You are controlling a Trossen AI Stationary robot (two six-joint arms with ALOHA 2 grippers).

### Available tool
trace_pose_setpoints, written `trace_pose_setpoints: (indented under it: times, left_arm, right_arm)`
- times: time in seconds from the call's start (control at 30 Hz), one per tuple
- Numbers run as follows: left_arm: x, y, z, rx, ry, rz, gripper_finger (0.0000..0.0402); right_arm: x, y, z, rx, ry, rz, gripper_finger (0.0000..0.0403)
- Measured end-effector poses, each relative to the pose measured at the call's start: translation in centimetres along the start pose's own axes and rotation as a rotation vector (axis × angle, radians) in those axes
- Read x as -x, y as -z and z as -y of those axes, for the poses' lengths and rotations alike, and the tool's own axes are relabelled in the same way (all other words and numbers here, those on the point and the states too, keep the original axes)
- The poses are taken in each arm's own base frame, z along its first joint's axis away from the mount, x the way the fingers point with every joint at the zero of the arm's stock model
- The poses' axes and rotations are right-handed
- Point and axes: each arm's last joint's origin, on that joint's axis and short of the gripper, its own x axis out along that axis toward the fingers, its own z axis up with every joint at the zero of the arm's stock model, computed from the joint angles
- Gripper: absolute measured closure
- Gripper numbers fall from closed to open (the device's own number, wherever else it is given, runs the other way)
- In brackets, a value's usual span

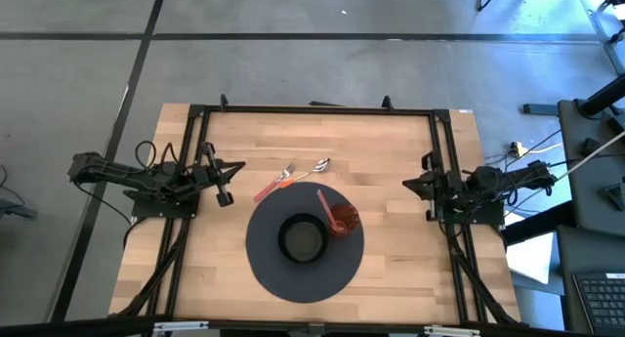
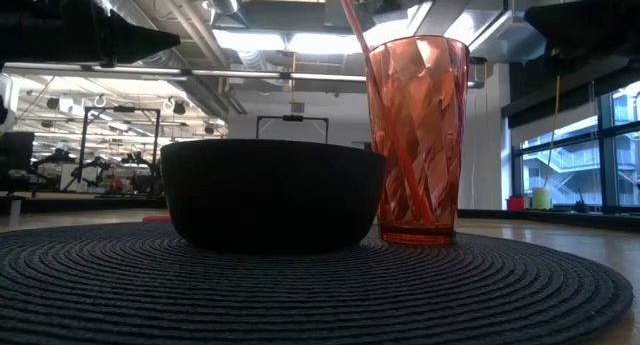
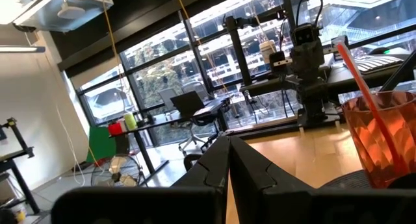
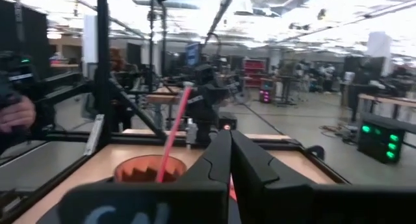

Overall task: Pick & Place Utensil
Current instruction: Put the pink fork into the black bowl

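While both arms are waiting at the table's edges, left gripper (image 1: 226, 181) sitting left of centre, fingers together, right gripper (image 1: 414, 186) at right, fingers together, red straw (image 1: 324, 206) standing in red cup (image 1: 342, 219) on round mat (image 1: 278, 271) beside black bowl (image 1: 303, 240), fork (image 1: 274, 183) and spoon (image 1: 311, 169) lying just above the mat.

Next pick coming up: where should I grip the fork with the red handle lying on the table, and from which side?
Grip the fork around the middle of its red handle, descending from straight above: it lies flat on the bare table, so only a top-down pinch across its narrow width fits. The left hand is nearer; the metal head lies beside the spoon, so stay on the handle end.
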Motion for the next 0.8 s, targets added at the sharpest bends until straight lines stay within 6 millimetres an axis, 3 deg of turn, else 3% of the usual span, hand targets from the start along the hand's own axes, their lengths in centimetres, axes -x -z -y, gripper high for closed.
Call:
trace_pose_setpoints:
  times: [0.37, 0.57, 0.8]
  left_arm:
    - [0.0, 0.0, 0.01, 0.021, 0.003, 0.001, 0.0393]
    - [0.01, 0.09, 0.32, 0.021, 0.09, 0.016, 0.0393]
    - [0.0, -0.01, 0.15, 0.026, 0.044, 0.013, 0.0393]
  right_arm:
    - [0.0, 0.04, 0.08, -0.012, 0.028, -0.006, 0.0395]
    - [0.0, -0.12, 0.1, -0.018, 0.03, 0.01, 0.0386]
    - [0.0, -0.03, 0.06, -0.014, 0.018, 0.002, 0.0386]
